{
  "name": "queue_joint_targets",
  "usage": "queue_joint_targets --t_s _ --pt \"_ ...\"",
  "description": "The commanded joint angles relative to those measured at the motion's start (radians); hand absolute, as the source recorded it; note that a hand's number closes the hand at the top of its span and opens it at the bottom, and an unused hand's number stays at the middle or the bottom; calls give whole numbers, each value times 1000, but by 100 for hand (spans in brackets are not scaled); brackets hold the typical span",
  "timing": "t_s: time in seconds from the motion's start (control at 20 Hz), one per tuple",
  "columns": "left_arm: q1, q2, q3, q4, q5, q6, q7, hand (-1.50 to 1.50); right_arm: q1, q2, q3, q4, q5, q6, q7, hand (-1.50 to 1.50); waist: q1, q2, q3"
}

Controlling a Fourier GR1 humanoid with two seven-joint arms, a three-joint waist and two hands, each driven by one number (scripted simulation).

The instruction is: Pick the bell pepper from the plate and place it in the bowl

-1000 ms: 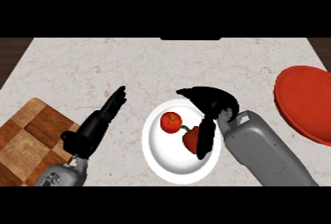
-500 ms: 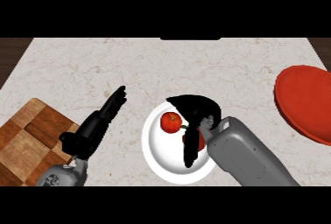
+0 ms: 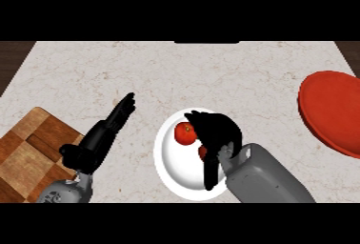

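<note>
A red bell pepper (image 3: 184, 134) lies on the white plate (image 3: 172, 171) at the middle of the counter. My right hand (image 3: 216, 132) hangs arched over the plate's right half, right against the pepper's right side. Its fingers bend loosely above the pepper and do not close round it, and a small red patch (image 3: 202, 152) shows under the palm. The hand's black thumb reaches across the plate. The red bowl (image 3: 330, 112) stands at the right edge, apart from the hand. My left hand (image 3: 105, 136) rests open left of the plate, fingers straight and pointing away.
A wooden cutting board (image 3: 25, 157) lies at the lower left, beside my left forearm. Bare marble counter (image 3: 211, 71) stretches behind the plate and between plate and bowl.
My right hand and forearm have shifted left and slightly nearer over the plate, closing on the pepper. The pepper, plate, bowl and left hand have stayed put.
</note>
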Motion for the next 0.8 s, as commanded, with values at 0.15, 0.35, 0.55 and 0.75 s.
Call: queue_joint_targets --t_s 0.15,0.35,0.55,0.75 --pt "-53 -29 39 85 -20 -16 -20 0 52 6 35 -64 165 -11 56 -150 -5 1 0" --pt "-9 -37 35 38 -20 -47 -10 0 112 -2 10 -44 238 -14 -4 -150 -1 1 0" --pt "-31 -40 71 117 -24 -82 -64 0 143 45 -7 -22 278 -15 -2 -150 -3 2 0" --pt "16 -42 49 -76 -45 -59 76 0 163 52 -16 109 358 -78 -131 -150 4 1 0"
